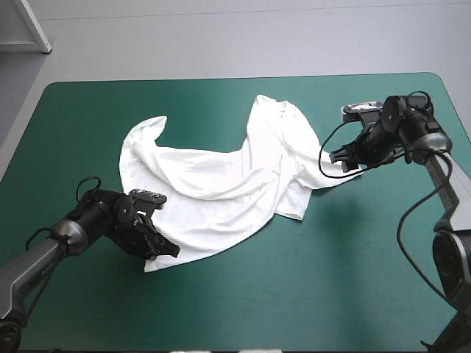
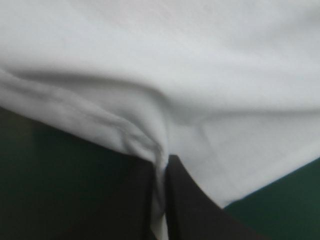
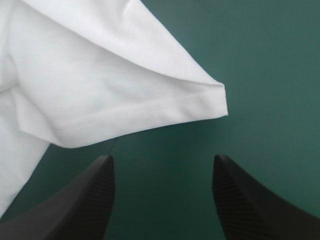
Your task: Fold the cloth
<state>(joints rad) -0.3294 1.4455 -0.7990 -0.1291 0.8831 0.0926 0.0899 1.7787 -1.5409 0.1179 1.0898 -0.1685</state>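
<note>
The white T-shirt [image 1: 221, 187] lies rumpled and partly spread across the middle of the teal-green table. My left gripper [image 1: 163, 248] sits at the shirt's near left corner, shut on the T-shirt, with a pinch of white fabric [image 2: 161, 165] rising between its black fingers. My right gripper [image 1: 333, 160] stands open at the shirt's right side. In the right wrist view a hemmed sleeve end [image 3: 200, 102] lies just ahead of the right gripper [image 3: 162, 170], not between the fingers.
Bare teal-green cover [image 1: 331, 294] stretches along the near side and the far edge of the table. A white piece of furniture [image 1: 26, 26] stands beyond the table's far left corner.
</note>
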